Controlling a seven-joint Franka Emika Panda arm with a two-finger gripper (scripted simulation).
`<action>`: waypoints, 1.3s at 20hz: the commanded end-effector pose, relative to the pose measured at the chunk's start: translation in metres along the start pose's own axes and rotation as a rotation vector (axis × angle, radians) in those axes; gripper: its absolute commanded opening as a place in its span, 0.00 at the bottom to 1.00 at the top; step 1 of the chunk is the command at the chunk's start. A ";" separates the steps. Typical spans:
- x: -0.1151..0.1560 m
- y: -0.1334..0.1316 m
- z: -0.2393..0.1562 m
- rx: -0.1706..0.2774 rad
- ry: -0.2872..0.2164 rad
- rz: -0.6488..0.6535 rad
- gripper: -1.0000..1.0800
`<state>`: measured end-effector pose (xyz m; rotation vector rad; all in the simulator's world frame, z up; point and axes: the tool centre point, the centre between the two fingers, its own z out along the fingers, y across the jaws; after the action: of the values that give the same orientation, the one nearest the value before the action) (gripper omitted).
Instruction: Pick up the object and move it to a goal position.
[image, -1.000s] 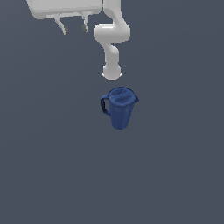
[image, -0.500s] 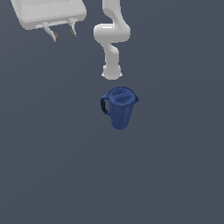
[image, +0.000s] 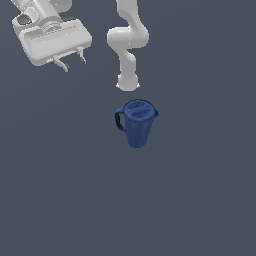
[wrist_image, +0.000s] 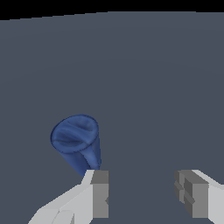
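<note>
The object, a dark blue lidded pitcher (image: 137, 121), stands upright on the grey floor just in front of the arm's base (image: 127, 82), its loop handle toward the exterior view's left and its small spout toward the right. My gripper (image: 72, 62) hangs high at the exterior view's upper left, well apart from the pitcher, open with nothing between its fingers. In the wrist view the pitcher (wrist_image: 77, 142) shows from above, beyond one grey fingertip (wrist_image: 99, 194), and the gripper (wrist_image: 146, 194) stands wide open over bare floor.
The white arm (image: 128, 37) rises behind the pitcher in the exterior view. Plain grey floor (image: 190, 190) lies all around.
The gripper has swung farther toward the exterior view's left and tilted. The pitcher has not moved.
</note>
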<state>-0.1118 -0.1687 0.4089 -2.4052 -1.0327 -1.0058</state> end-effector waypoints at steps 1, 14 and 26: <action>-0.013 0.002 0.017 0.039 0.036 -0.027 0.62; -0.076 -0.025 0.140 0.268 0.192 -0.137 0.62; -0.098 -0.055 0.198 0.369 0.249 -0.174 0.62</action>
<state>-0.1050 -0.0750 0.2057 -1.8791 -1.2248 -1.0332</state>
